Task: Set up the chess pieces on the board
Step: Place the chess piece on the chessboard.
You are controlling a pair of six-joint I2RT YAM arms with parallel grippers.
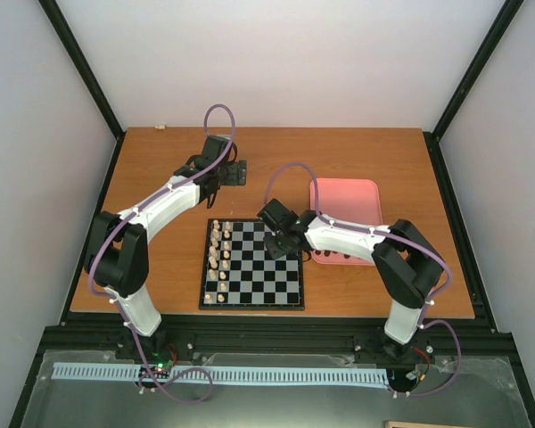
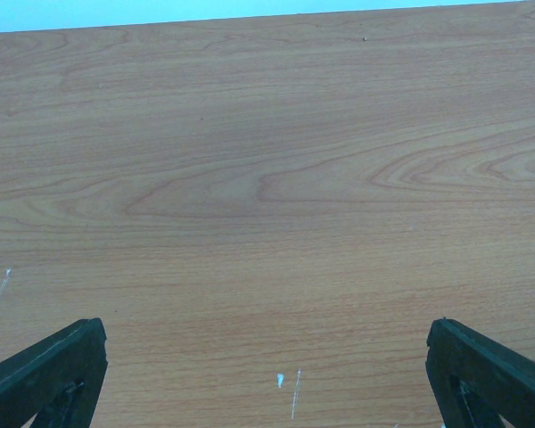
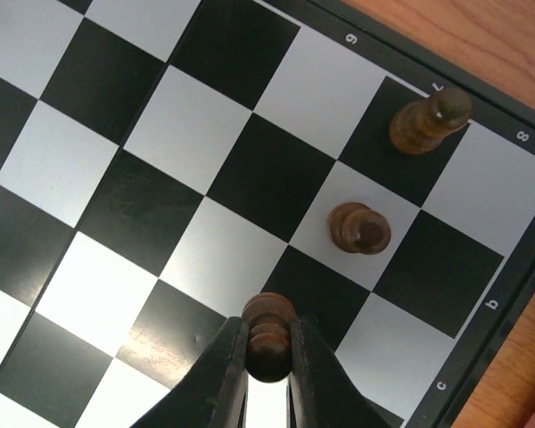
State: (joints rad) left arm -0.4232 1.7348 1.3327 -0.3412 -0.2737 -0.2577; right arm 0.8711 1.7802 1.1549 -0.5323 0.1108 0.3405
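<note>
The board [image 1: 250,305] lies on the table between the arms, and its squares [image 3: 116,107] fill the right wrist view. My right gripper [image 3: 268,352] is shut on a brown chess piece [image 3: 269,332], a pawn held just above the board near its right edge. Two more brown pieces stand close by: a pawn [image 3: 359,228] on a light square and another on the edge file. In the top view my right gripper [image 1: 280,243] hangs over the board's upper right part. My left gripper [image 2: 267,374] is open over bare wood, far behind the board [image 1: 223,169].
Cream pieces [image 1: 218,259] stand in two columns along the board's left side. A pink tray [image 1: 345,192] sits right of the board, behind my right arm. The table's wooden top [image 2: 267,178] has small white marks under the left gripper.
</note>
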